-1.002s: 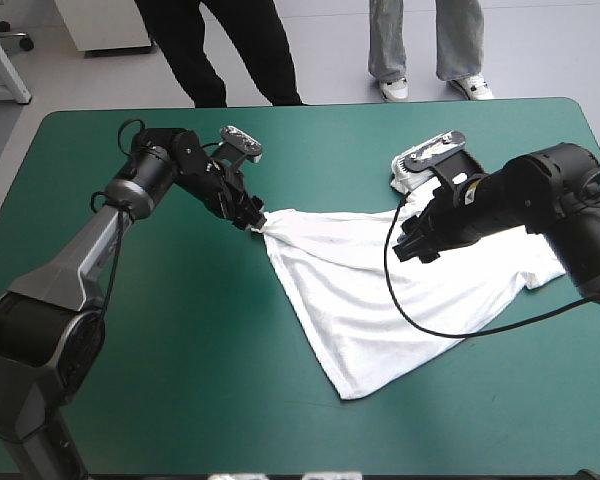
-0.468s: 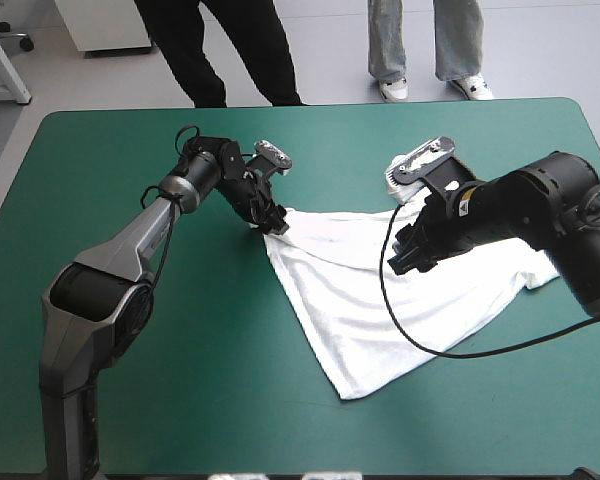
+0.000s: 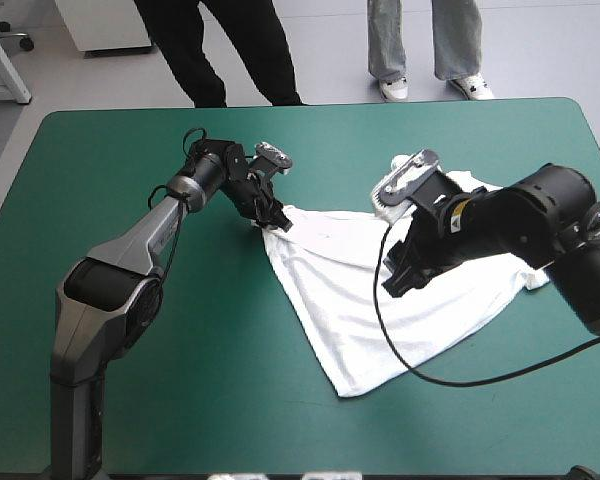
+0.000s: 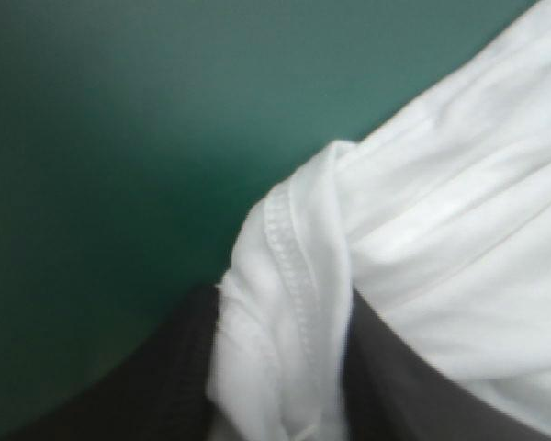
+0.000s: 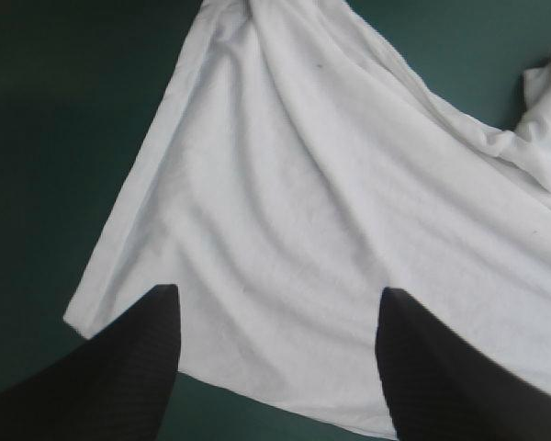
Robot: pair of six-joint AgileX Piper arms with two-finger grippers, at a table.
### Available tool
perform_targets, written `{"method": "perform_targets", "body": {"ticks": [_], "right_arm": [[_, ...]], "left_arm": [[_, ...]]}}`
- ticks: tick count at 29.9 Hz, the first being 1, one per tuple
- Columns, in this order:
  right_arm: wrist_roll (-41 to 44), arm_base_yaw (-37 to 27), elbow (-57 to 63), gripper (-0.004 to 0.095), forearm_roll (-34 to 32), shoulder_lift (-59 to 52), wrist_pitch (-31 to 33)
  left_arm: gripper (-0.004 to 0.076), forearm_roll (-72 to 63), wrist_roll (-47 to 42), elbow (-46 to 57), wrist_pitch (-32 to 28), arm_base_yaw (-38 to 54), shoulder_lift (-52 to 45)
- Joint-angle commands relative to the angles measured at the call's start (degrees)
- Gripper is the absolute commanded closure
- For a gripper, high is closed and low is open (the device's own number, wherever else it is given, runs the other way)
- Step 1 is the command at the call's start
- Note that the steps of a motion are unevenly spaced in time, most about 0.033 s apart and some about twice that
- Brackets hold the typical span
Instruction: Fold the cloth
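The white T-shirt (image 3: 380,290) lies spread in a rough triangle on the teal-green table, right of the middle, one point toward the near edge. My left gripper (image 3: 273,224) is closing on the shirt's far left corner; a hemmed fold (image 4: 289,303) bunches between its black fingers. My right gripper (image 3: 398,276) hovers over the middle of the shirt, its fingers (image 5: 138,358) open and apart above the white T-shirt (image 5: 331,211), holding nothing. A sleeve (image 5: 546,119) shows off to one side of it.
The right arm's body covers the shirt's far right part (image 3: 500,225). Bare teal-green cover (image 3: 160,350) stretches left and near of the shirt. The table's far edge (image 3: 310,108) lies just beyond both grippers.
The left gripper has moved down to its corner of the shirt, to the right and a little nearer. The right gripper has shifted left and nearer over the shirt's middle.
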Motion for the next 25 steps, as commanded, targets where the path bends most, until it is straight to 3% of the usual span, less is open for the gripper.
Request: {"method": "perform_targets", "body": {"ticks": [1,3,9,16,25], "right_arm": [[-5.68,3.75,2.23,0.0341,-2.80,-1.72,-0.03],[-7.81,5.97,5.85,0.0341,-3.90,-1.72,-0.13],[-11.18,14.47,17.16,0.0341,-3.90,-1.72,-5.24],[-11.31,23.53,21.67,0.0341,-3.55,0.23,-13.24],[-13.16,26.43,22.54,0.0341,-3.90,7.95,-15.11]], "left_arm": [[0.0653,0.12,-0.60,-0.91,2.36,0.03,-2.00],[0.0732,-0.09,-0.60,-0.91,2.90,0.03,-2.00],[0.0733,-1.53,-1.03,-0.91,3.81,0.03,-2.00],[0.0733,-2.95,-1.03,-0.91,4.54,0.03,-2.00],[0.0733,-2.95,-1.03,-0.91,4.93,0.03,-2.00]]}}
